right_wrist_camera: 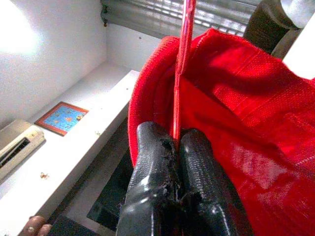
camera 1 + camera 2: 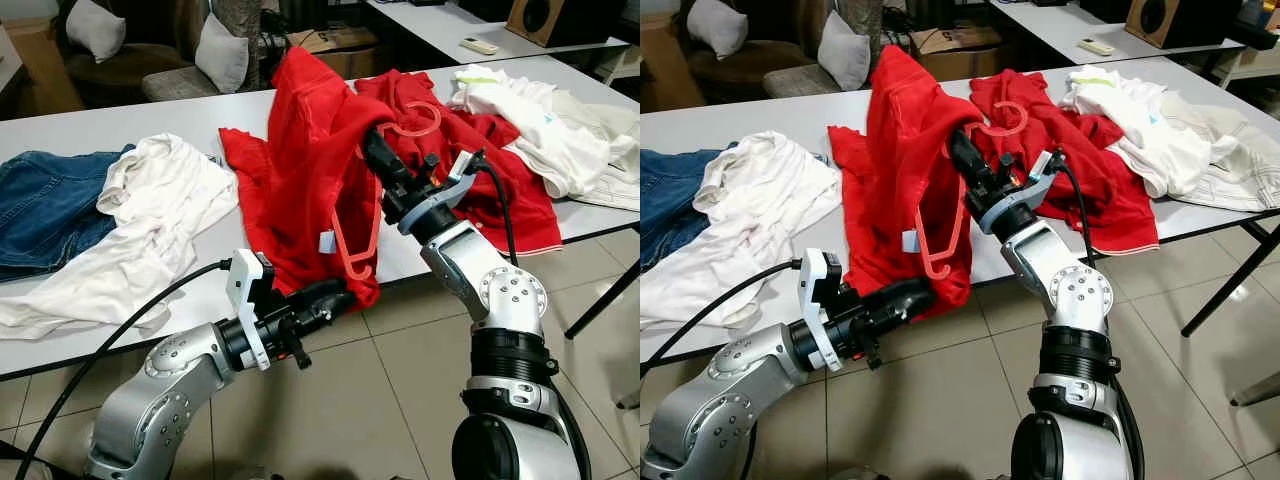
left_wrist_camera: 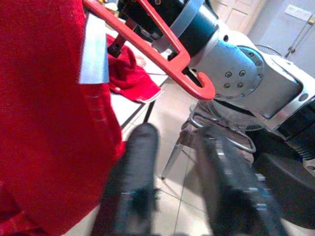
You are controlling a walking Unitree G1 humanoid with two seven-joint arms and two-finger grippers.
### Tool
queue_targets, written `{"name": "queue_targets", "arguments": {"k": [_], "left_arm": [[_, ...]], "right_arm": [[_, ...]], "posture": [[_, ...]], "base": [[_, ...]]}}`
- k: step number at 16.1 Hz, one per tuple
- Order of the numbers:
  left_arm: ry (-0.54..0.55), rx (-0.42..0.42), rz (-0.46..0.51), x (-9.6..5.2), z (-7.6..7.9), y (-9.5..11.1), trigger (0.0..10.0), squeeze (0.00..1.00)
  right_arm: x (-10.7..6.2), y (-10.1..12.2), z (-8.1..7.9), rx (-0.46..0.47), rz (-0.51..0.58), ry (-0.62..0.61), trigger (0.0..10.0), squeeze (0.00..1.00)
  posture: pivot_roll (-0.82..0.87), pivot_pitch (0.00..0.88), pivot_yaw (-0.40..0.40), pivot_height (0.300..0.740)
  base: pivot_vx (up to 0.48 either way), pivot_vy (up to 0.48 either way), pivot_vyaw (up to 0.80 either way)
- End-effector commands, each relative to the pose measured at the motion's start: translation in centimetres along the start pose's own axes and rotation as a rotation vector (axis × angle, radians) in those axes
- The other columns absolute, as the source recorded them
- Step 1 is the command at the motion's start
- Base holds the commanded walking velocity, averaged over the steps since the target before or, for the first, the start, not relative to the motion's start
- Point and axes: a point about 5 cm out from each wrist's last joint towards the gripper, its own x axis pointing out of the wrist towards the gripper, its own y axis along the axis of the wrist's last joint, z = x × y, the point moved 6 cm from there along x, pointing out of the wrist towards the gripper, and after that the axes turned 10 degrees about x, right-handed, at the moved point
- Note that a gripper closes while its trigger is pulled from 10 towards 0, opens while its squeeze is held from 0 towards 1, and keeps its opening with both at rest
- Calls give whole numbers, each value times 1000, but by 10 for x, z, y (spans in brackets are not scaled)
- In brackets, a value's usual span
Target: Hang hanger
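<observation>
While the right claw (image 2: 372,143) is lifted above the desk (image 2: 120,125), its fingers are clamped on the hanger (image 2: 362,232), which sits inside the red shirt (image 2: 305,150) and hangs down from the claw. Lower, at the desk edge, the left claw (image 2: 335,296) touches the shirt's hem. White clothes (image 2: 150,215) and jeans (image 2: 45,205) lie further to its left.

From the left wrist, the two fingers (image 3: 135,187) stand apart, with the shirt beside one and the hanger's end (image 3: 189,73) above them.

From the right wrist, the fingers (image 1: 152,177) press together on the thin hanger bar (image 1: 181,64), with red cloth just behind.
</observation>
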Motion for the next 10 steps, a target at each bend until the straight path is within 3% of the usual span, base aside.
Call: {"name": "queue_targets", "arguments": {"k": [1,3,6,9,10], "left_arm": [[-13,10,11,0,3,4,10000,1000],[-16,217,-25,2,3,0,10000,1000],[-23,257,24,4,5,5,10000,1000],[-27,272,-10,5,6,-2,10000,1000],[13,273,-47,6,-1,-11,10000,1000]], "right_arm": [[3,0,-4,9,-2,12,10000,0],[6,-2,-8,34,-12,48,10000,0],[9,-6,-8,29,-30,49,10000,0],[11,-9,-11,35,-36,61,10000,0],[12,-10,-10,37,-39,63,10000,0]], "posture": [[-51,0,-3,740],[-50,0,-1,740],[-51,0,-1,740],[-50,0,-3,740],[-50,0,-2,740]], "base": [[0,0,0],[0,0,0],[0,0,0],[0,0,0],[0,0,0]]}}
